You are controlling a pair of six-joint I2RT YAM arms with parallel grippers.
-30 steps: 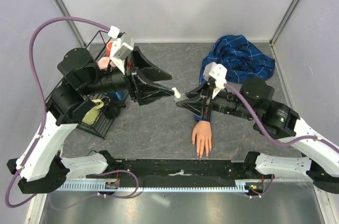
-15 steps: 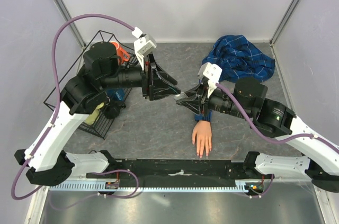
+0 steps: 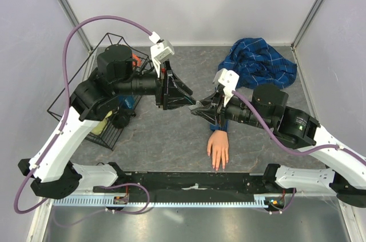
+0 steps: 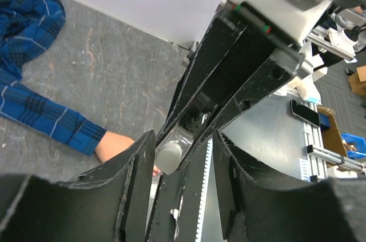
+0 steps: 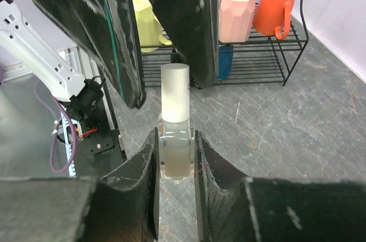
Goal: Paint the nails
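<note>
Right end effector (image 5: 174, 139), shut tight on the small clear bottle (image 5: 174, 159), holds it in the air over mid-table while our left end effector (image 4: 182, 139) stands open, a finger on each side of the white cap (image 5: 174, 92), not yet closed on it. We judge the step to be uncapping; next the left must close squarely on the cap and twist. Both arms reach inward, tip to tip above the grey table (image 3: 166, 136). Just below lies the pale peach mannequin hand (image 3: 218, 149) in its blue plaid sleeve (image 3: 257, 62), nails (image 3: 217, 166) toward the arm bases.
</note>
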